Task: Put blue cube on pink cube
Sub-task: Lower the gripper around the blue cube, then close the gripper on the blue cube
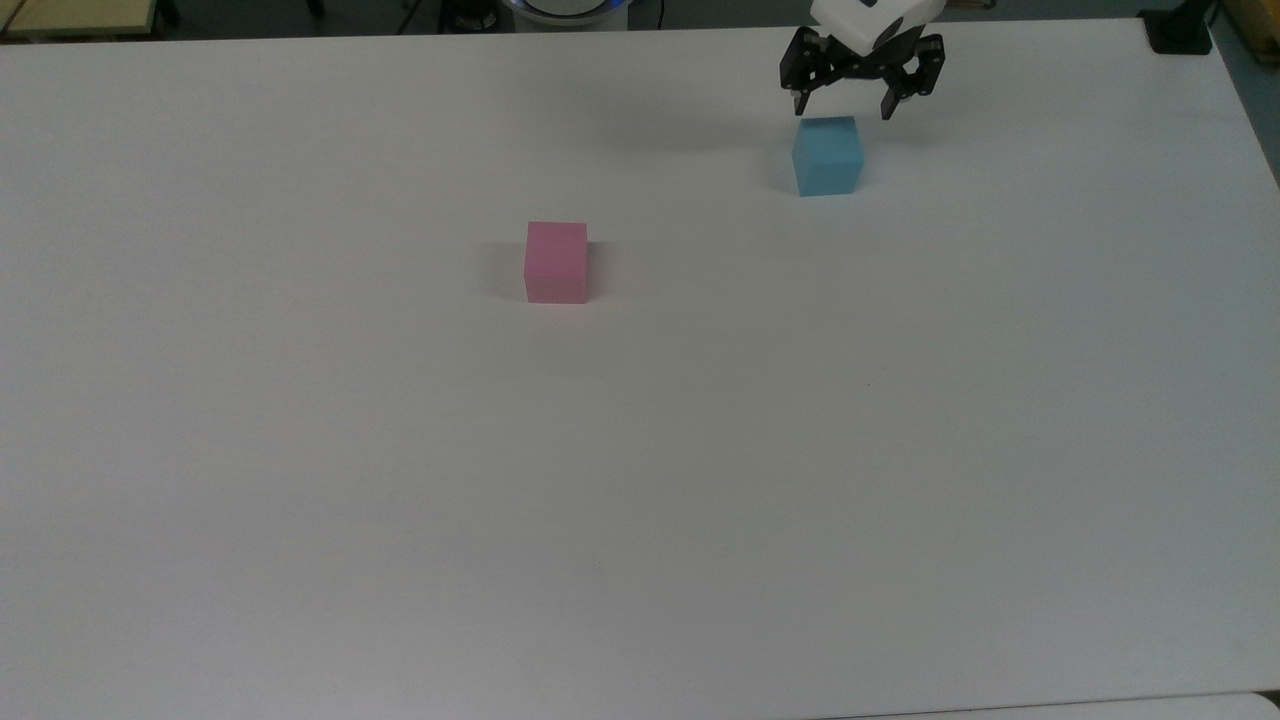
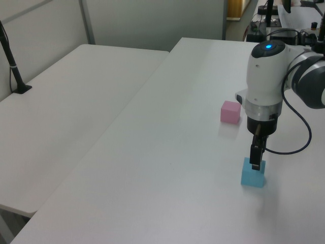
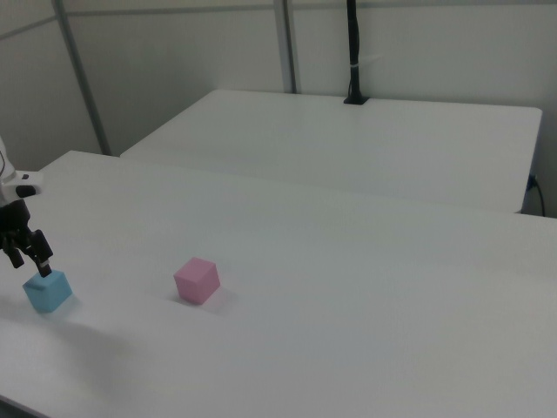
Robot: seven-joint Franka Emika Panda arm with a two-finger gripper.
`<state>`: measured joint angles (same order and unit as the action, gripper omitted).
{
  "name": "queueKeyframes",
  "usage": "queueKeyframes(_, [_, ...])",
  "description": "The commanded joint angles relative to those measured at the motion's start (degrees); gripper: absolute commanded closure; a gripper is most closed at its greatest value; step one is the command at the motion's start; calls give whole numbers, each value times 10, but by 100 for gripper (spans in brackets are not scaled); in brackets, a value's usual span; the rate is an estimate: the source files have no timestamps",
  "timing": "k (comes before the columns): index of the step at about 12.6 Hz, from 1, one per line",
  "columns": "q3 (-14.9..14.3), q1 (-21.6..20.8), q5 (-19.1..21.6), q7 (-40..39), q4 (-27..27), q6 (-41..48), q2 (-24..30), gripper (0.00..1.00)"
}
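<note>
The blue cube (image 1: 827, 155) (image 2: 253, 173) (image 3: 47, 290) rests on the white table (image 1: 640, 450). Just above it hangs my gripper (image 1: 842, 107) (image 2: 256, 163) (image 3: 28, 263), open, its black fingers (image 1: 888, 103) spread wider than the cube and nothing between them. The pink cube (image 1: 556, 262) (image 2: 230, 112) (image 3: 197, 279) sits alone, well to the top view's left of the blue one and a little nearer the camera.
The white arm (image 2: 266, 86) reaches in from the left view's right. A second white table (image 2: 76, 101) adjoins this one. A black post (image 2: 12, 66) (image 3: 354, 52) stands on it. A black clamp (image 1: 1180, 30) sits at the top view's far right corner.
</note>
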<state>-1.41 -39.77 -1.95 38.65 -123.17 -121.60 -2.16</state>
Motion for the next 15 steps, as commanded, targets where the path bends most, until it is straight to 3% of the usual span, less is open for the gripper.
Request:
queueKeyframes(1, [-4, 4, 3, 0, -12, -24, -13, 0])
queueKeyframes(6, [-4, 9, -6, -2, -25, -61, -44, 0])
queueKeyframes(7, [-4, 8, -7, -2, -25, -67, -52, 4])
queueKeyframes(8, [-4, 7, -13, -2, -26, -72, -54, 25])
queueKeyframes(9, [-4, 7, -15, -2, -26, -72, -54, 54])
queueKeyframes(11, [-4, 4, -16, -2, -24, -72, -53, 83])
queueKeyframes(15, [-3, 0, -17, -1, -4, -22, -27, 86])
